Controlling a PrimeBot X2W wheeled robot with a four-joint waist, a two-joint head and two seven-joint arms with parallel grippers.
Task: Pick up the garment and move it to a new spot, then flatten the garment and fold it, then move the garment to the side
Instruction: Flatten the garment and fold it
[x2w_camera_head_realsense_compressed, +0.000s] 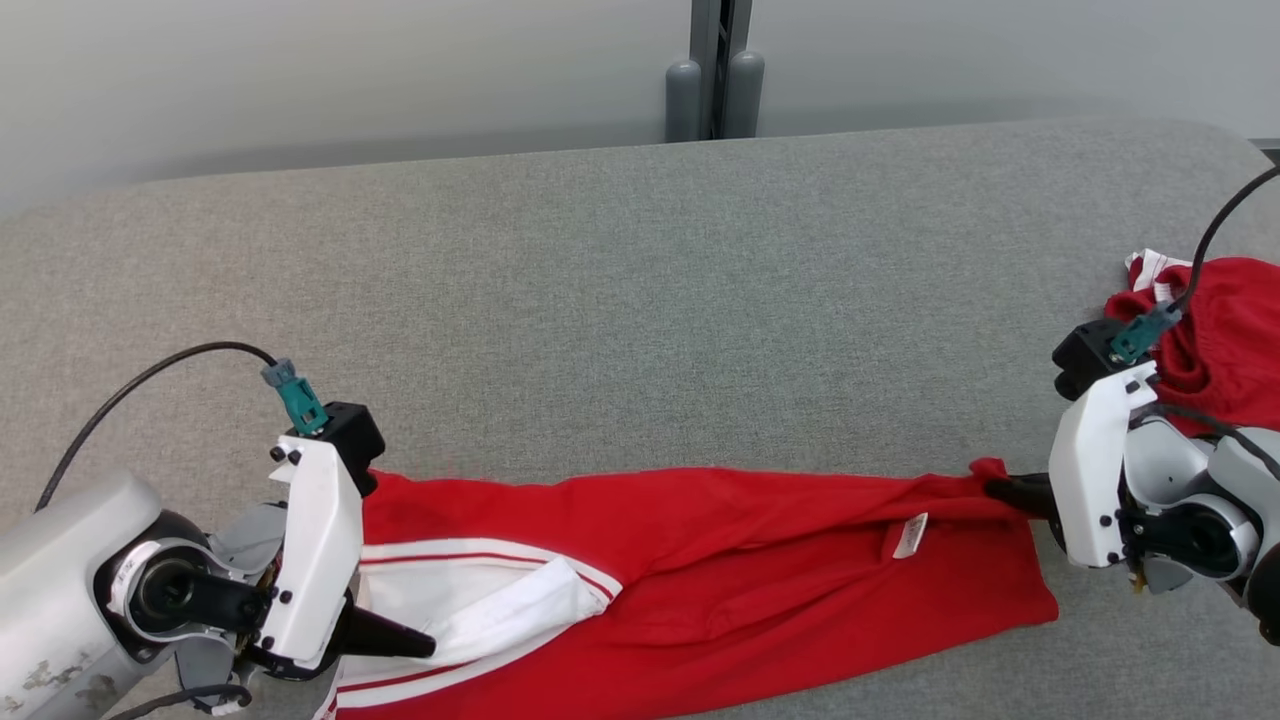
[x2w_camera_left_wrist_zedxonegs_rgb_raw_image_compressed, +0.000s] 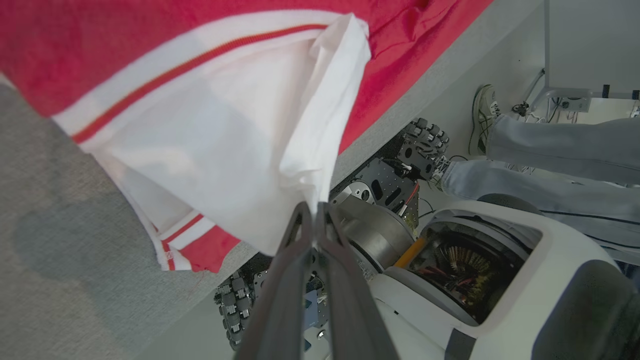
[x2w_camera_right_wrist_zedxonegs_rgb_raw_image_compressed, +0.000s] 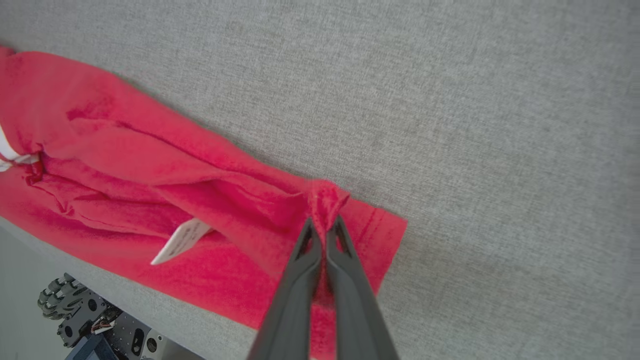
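Note:
A red garment (x2w_camera_head_realsense_compressed: 720, 560) with white striped panels lies stretched lengthwise along the near edge of the grey table (x2w_camera_head_realsense_compressed: 640, 300). My left gripper (x2w_camera_head_realsense_compressed: 425, 645) is shut on its white fabric at the left end; the left wrist view shows the fingertips (x2w_camera_left_wrist_zedxonegs_rgb_raw_image_compressed: 306, 212) pinching a white fold (x2w_camera_left_wrist_zedxonegs_rgb_raw_image_compressed: 225, 150) beyond the table's edge. My right gripper (x2w_camera_head_realsense_compressed: 992, 488) is shut on a bunched bit of red hem at the garment's right end, and the pinch (x2w_camera_right_wrist_zedxonegs_rgb_raw_image_compressed: 324, 225) is plain in the right wrist view. A white label (x2w_camera_right_wrist_zedxonegs_rgb_raw_image_compressed: 182, 240) pokes out of the folds.
A second red cloth (x2w_camera_head_realsense_compressed: 1220, 330) with white trim lies bunched at the table's right edge, behind my right wrist. A grey post (x2w_camera_head_realsense_compressed: 715, 95) stands behind the table. Past the near edge are my wheeled base (x2w_camera_left_wrist_zedxonegs_rgb_raw_image_compressed: 400, 175) and a person's legs (x2w_camera_left_wrist_zedxonegs_rgb_raw_image_compressed: 550, 150) with a sneaker (x2w_camera_left_wrist_zedxonegs_rgb_raw_image_compressed: 482, 120).

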